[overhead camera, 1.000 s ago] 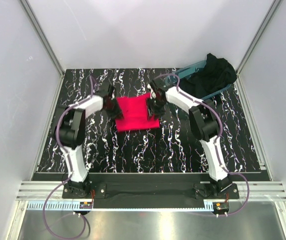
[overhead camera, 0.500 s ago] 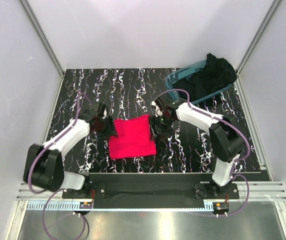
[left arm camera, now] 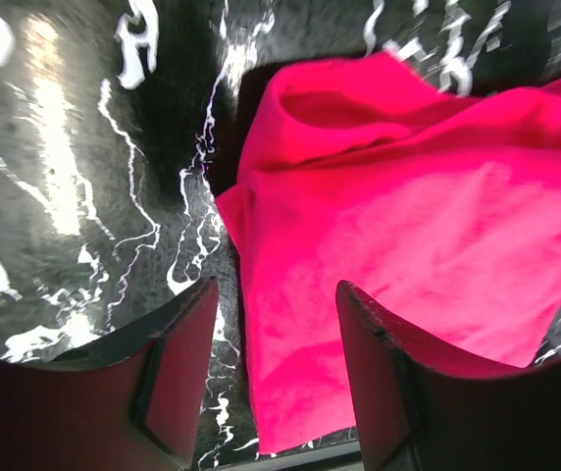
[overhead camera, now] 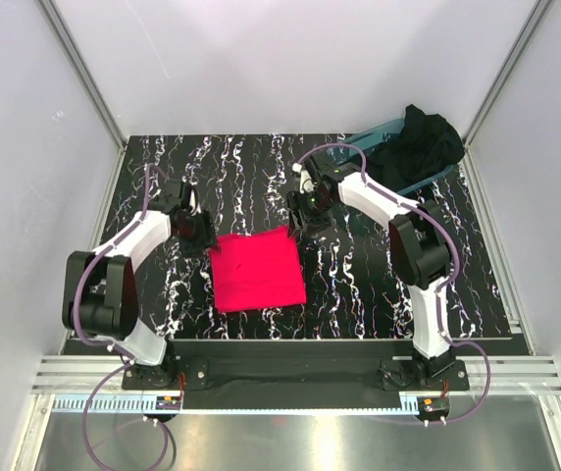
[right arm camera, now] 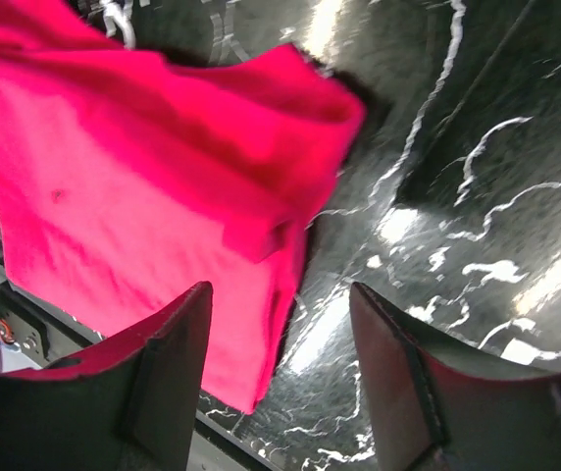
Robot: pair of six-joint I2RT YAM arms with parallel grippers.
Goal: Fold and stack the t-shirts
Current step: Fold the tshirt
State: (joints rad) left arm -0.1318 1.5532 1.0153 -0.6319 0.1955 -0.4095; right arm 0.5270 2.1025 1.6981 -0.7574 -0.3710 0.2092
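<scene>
Red t-shirt (overhead camera: 257, 271) lies folded to a rough square on the table (overhead camera: 359, 285), centre-near, between the two arms. Black t-shirt (overhead camera: 420, 145) is heaped in the teal tub (overhead camera: 371, 134) at the far right corner, spilling over its rim.

Left gripper (left arm camera: 276, 289): jaws apart, nothing held, hovering at the red shirt's far left corner. Right gripper (right arm camera: 280, 291): jaws likewise apart and empty, just off the far right corner.

Handling, judged: light, limp cloth with no stiffness; the layers will likely slide on one another. Best taken at corners or along a folded edge, pinching all layers at once.

Unclear: the layer count in the red fold – one loose flap shows in the right wrist view. The black shirt reads as a dark lump, sleeves and collar not discernible. The tub is mostly covered
</scene>
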